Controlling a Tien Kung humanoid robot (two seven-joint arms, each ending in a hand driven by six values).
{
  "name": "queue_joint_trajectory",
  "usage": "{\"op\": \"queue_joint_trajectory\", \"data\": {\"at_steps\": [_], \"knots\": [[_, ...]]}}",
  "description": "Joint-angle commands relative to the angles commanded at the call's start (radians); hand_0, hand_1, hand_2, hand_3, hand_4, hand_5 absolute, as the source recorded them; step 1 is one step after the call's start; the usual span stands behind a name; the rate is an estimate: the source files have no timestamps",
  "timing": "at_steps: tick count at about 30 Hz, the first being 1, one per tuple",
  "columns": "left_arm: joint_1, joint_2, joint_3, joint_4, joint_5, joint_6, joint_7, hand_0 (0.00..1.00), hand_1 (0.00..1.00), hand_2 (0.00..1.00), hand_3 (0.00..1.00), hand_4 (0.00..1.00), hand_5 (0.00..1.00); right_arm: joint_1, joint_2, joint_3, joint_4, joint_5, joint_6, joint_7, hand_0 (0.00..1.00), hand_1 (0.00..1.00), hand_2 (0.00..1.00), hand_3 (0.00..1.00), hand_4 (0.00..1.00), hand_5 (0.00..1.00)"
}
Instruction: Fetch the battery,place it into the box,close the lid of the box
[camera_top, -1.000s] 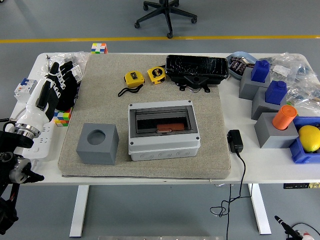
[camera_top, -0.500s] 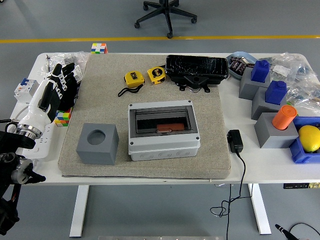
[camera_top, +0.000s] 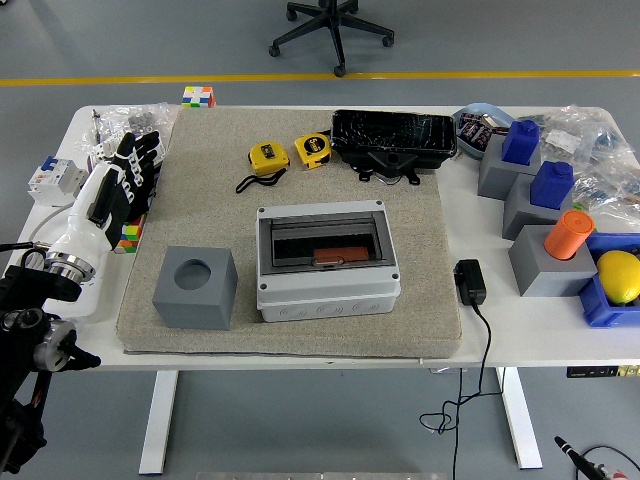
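since the reddish-brown battery (camera_top: 341, 257) already lies inside the grey plastic box (camera_top: 327, 262), the dark see-through lid (camera_top: 324, 236) is what needs handling; it looks light, stiff and probably slick, best pressed along its free edge rather than pinched. box sits mid-mat on the table (camera_top: 470, 335). left robot hand (camera_top: 122, 178) hovers well apart at the left, fingers spread, holding nothing

No text, label, brand, number or sign was legible; any print on the yellow tape measures (camera_top: 269, 156) or the box (camera_top: 327, 262) was too small to read.
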Motion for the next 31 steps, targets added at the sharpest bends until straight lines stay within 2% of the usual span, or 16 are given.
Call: {"op": "queue_joint_trajectory", "data": {"at_steps": [4, 7, 9, 17, 18, 23, 31], "knots": [[0.001, -0.007, 0.008, 0.002, 0.000, 0.002, 0.003, 0.967, 0.937, 0.901, 0.866, 0.998, 0.998, -0.018, -0.016, -0.163, 0.036, 0.163, -0.018, 0.023, 0.945, 0.934, 0.892, 0.934, 0.998, 0.998], [0.003, -0.011, 0.012, 0.002, 0.001, 0.001, 0.004, 0.948, 0.923, 0.883, 0.842, 0.998, 0.998, -0.022, -0.012, -0.293, 0.032, 0.285, -0.017, 0.025, 0.936, 0.924, 0.885, 0.923, 0.998, 0.998], [0.003, -0.013, 0.014, 0.001, 0.002, 0.000, 0.005, 0.948, 0.923, 0.883, 0.842, 0.998, 0.998, -0.025, -0.012, -0.357, 0.024, 0.300, -0.015, 0.025, 0.936, 0.924, 0.885, 0.923, 0.998, 0.998], [0.004, -0.022, 0.017, 0.001, 0.000, 0.002, 0.006, 0.919, 0.897, 0.857, 0.834, 0.998, 0.998, -0.035, -0.016, -0.337, 0.015, 0.275, -0.014, 0.024, 0.930, 0.921, 0.881, 0.920, 0.998, 0.998], [0.004, -0.022, 0.017, 0.002, 0.000, 0.002, 0.006, 0.889, 0.871, 0.836, 0.830, 0.998, 0.998, -0.034, -0.016, -0.333, 0.014, 0.273, -0.014, 0.024, 0.926, 0.918, 0.879, 0.918, 0.998, 0.998], [0.002, -0.022, 0.019, 0.000, -0.001, 0.005, 0.006, 0.889, 0.871, 0.836, 0.830, 0.998, 0.998, -0.030, -0.007, -0.320, 0.009, 0.265, -0.014, 0.025, 0.926, 0.918, 0.879, 0.918, 0.998, 0.998], [0.005, -0.020, 0.024, 0.000, -0.003, 0.012, 0.003, 0.870, 0.856, 0.820, 0.816, 0.998, 0.998, -0.023, -0.002, -0.340, 0.013, 0.284, -0.018, 0.024, 0.922, 0.915, 0.875, 0.917, 0.998, 0.998]]}}
